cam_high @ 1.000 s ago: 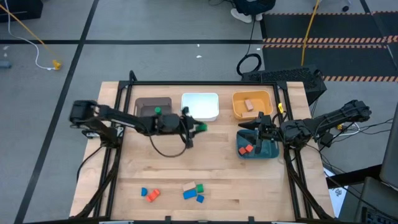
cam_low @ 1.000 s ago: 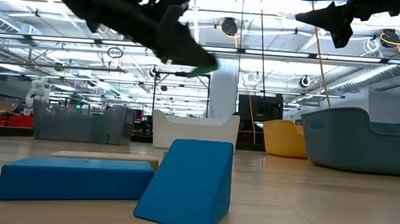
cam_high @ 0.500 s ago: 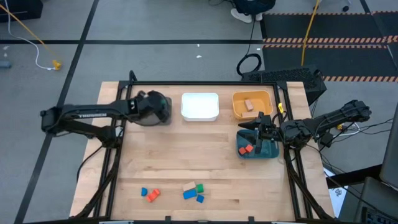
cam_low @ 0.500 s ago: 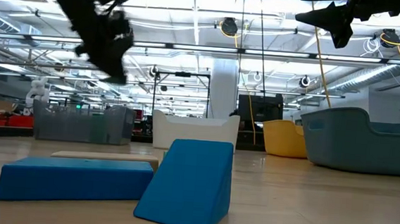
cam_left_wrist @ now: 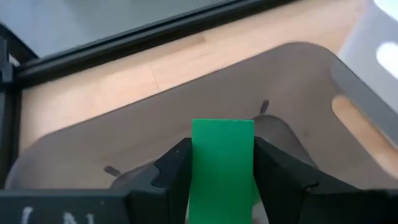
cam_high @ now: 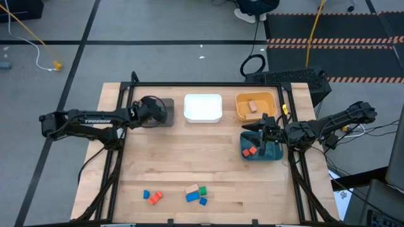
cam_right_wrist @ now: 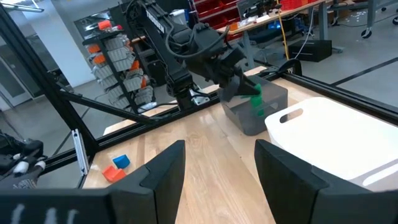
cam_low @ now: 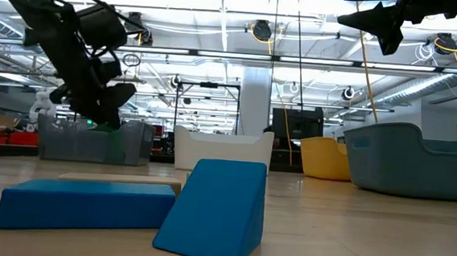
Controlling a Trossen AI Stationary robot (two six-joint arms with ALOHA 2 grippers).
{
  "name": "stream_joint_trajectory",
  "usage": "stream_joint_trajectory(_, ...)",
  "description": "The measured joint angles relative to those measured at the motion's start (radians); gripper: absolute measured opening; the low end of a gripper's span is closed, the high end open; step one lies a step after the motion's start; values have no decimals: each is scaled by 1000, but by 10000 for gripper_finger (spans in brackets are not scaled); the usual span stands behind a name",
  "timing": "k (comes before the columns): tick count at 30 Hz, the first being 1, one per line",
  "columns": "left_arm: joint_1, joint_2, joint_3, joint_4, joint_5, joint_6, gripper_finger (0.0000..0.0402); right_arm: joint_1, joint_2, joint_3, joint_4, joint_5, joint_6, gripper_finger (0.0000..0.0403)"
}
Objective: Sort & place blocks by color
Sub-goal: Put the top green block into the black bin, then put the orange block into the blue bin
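Nearest you, at the near edge of the counter [cam_high: 189, 164], the loose blocks lie in two small groups. Toward the brown bin's side sit a blue block [cam_high: 146, 194] and an orange block [cam_high: 154, 197], touching. Just beside them, toward the teal bin's side, a pale wood block [cam_high: 192, 188], a green cube [cam_high: 202, 190] and two blue pieces [cam_high: 194, 197] cluster together. In the low view a flat blue bar [cam_low: 86, 205] and a blue wedge [cam_low: 215, 210] fill the foreground.

Farther in, your right claw [cam_high: 247, 130] hangs over the teal bin [cam_high: 275, 153], well above the counter. Its fingers stand apart with nothing between them. Two red-orange blocks [cam_high: 249, 151] lie inside that bin.

Farthest back stand the other three bins in a row: the brown bin [cam_high: 167, 112], then the white bin [cam_high: 202, 108], then the orange bin [cam_high: 255, 106] with two wood blocks [cam_high: 252, 105] in it.

Your left claw [cam_left_wrist: 222, 163] is over the brown bin, pointing down into it. You have a green block [cam_left_wrist: 222, 165] between its fingers, one finger against each side; it is above the bin's floor, not lying on it.
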Motion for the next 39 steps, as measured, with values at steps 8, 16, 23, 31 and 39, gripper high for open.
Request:
stream_joint_trajectory(8,4,2,-8,32,6,-56,201,0,0,0,0,0,0,185)
stream_joint_trajectory(16,-66,-133,-8,131,10,37,219,0,0,0,0,0,0,185)
stream_joint_trajectory(23,-260,-256,-8,165,103,4,220,0,0,0,0,0,0,185)
stream_joint_trajectory(31,-602,-199,-7,319,-55,-76,220,0,0,1,0,0,0,185)
stream_joint_trajectory(39,-838,47,143,285,-223,-141,220,0,0,1,0,0,0,185)
